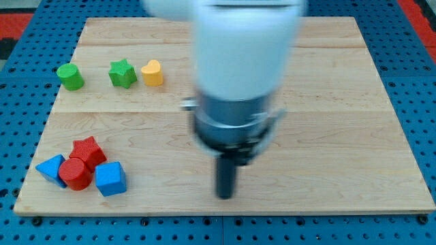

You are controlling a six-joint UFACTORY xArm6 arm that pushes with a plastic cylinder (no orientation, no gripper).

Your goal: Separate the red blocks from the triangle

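Observation:
A red star block (pixel 88 150) and a red cylinder (pixel 75 173) sit together at the view's bottom left. A blue triangle (pixel 50 167) touches the red cylinder on its left. A blue cube (pixel 110 179) lies just right of the red cylinder. My tip (pixel 225 196) is on the board near the view's bottom middle, well to the right of this cluster and apart from all blocks. The arm above it is blurred.
A green cylinder (pixel 70 76), a green star (pixel 122 73) and a yellow heart-like block (pixel 152 73) stand in a row at the view's upper left. The wooden board (pixel 340 136) lies on a blue pegboard surface.

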